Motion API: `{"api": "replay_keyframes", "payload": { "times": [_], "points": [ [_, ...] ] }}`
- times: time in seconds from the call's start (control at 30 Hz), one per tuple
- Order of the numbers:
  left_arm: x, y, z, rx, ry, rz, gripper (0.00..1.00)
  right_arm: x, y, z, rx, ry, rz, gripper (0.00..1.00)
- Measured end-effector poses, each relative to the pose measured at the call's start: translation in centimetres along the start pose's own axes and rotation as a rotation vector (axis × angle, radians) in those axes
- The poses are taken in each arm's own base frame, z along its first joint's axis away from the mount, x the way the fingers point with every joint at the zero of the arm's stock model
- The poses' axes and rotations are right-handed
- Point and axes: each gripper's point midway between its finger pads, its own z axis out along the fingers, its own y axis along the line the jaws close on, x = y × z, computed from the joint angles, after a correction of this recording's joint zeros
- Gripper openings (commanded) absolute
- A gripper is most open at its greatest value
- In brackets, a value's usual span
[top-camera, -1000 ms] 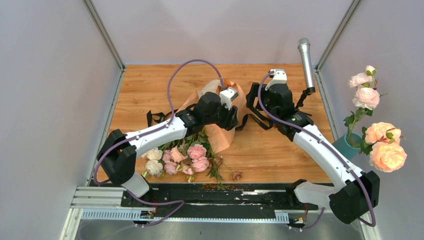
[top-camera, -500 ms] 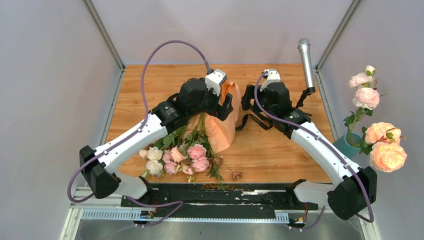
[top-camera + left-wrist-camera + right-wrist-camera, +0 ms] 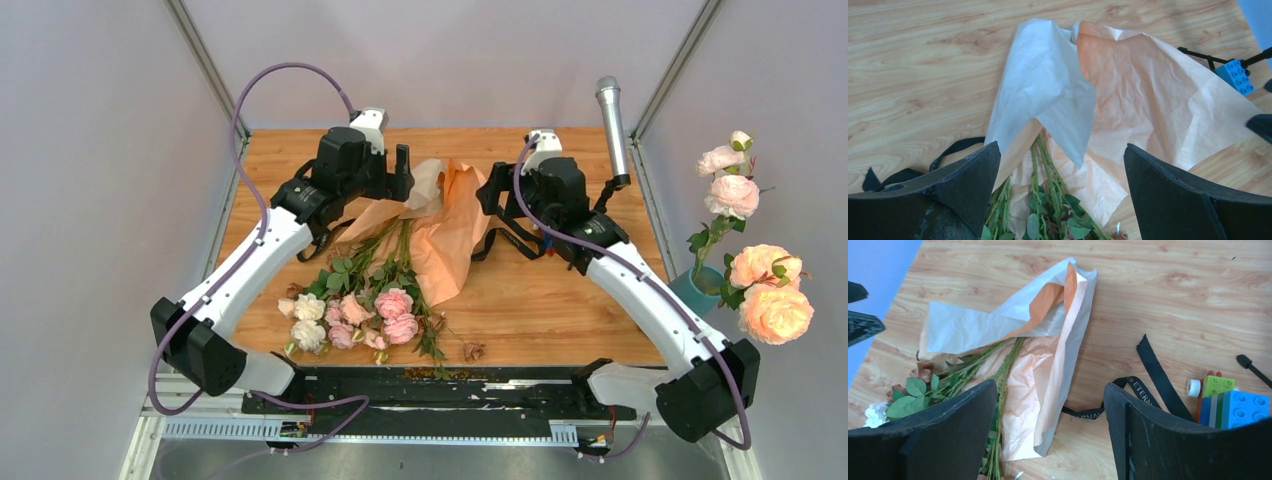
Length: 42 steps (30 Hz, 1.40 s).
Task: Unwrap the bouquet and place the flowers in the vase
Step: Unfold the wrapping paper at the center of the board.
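So the crinkly tan-orange paper [image 3: 445, 235] lies opened flat, with a smooth white lining folded over its far end. The flowers [image 3: 352, 318] have thin leafy green stems resting on the paper, and seven or so pink and cream heads spill past its near-left edge. The left gripper [image 3: 1060, 150] hangs above the paper's far end, jaws wide and empty. The right gripper [image 3: 1049, 387] sits just right of the paper, also spread with nothing held. One teal cylinder vase [image 3: 690, 290] stands well right of the paper.

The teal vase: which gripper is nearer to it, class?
Right. The right gripper hangs over mid-table, left of the vase; the left gripper is farther left, above the paper.
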Motion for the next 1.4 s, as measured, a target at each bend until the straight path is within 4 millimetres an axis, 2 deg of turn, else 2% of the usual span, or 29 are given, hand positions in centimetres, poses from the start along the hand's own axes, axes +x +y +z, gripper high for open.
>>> {"api": "replay_keyframes", "payload": {
  "times": [0.07,0.1,0.17,0.23,0.37,0.47,0.6,0.7,0.8,1.0,1.03,1.23,1.27,1.3,1.4],
  "points": [
    [0.1,-0.1,0.4,0.012,0.002,-0.018,1.00,1.0,-0.2,0.9,0.008,0.033,-0.001,0.70],
    [0.2,-0.2,0.6,0.017,0.006,-0.024,1.00,1.7,-0.5,1.5,0.019,0.056,-0.002,0.60],
    [0.6,-0.3,1.3,0.025,0.020,-0.035,1.00,3.0,-1.3,2.3,0.051,0.098,-0.008,0.31],
    [1.1,-0.2,1.9,0.024,0.037,-0.041,1.00,4.2,-2.2,2.9,0.095,0.129,-0.014,0.15],
    [2.6,0.1,3.6,0.011,0.084,-0.047,0.99,6.3,-4.4,3.6,0.190,0.174,-0.033,0.00],
    [3.6,0.5,4.4,-0.004,0.119,-0.046,0.97,8.5,-6.5,4.5,0.265,0.228,-0.034,0.00],
    [4.5,0.7,4.8,-0.014,0.147,-0.045,0.97,13.4,-10.1,6.1,0.381,0.358,-0.017,0.00],
    [4.7,0.9,5.0,-0.022,0.155,-0.043,0.94,16.6,-12.5,6.4,0.471,0.446,-0.012,0.00],
    [5.3,1.1,5.3,-0.029,0.174,-0.040,0.87,18.6,-14.4,6.2,0.556,0.502,-0.025,0.00],
    [6.8,1.3,6.1,-0.036,0.223,-0.038,0.69,19.9,-16.0,5.9,0.631,0.540,-0.053,0.00],
    [6.9,1.3,6.2,-0.036,0.224,-0.037,0.63,20.0,-16.2,5.9,0.637,0.543,-0.056,0.00],
    [6.9,1.4,6.2,-0.041,0.223,-0.039,0.10,20.5,-16.6,6.1,0.653,0.559,-0.061,0.00],
    [6.9,1.6,6.2,-0.048,0.222,-0.028,0.04,20.6,-16.7,6.1,0.656,0.561,-0.061,0.00],
    [6.9,1.7,6.2,-0.054,0.222,-0.032,0.00,20.6,-16.8,6.0,0.657,0.561,-0.062,0.00],
    [7.0,2.8,6.3,-0.092,0.220,-0.018,0.00,20.5,-16.9,6.0,0.660,0.559,-0.062,0.00]
  ]
}}
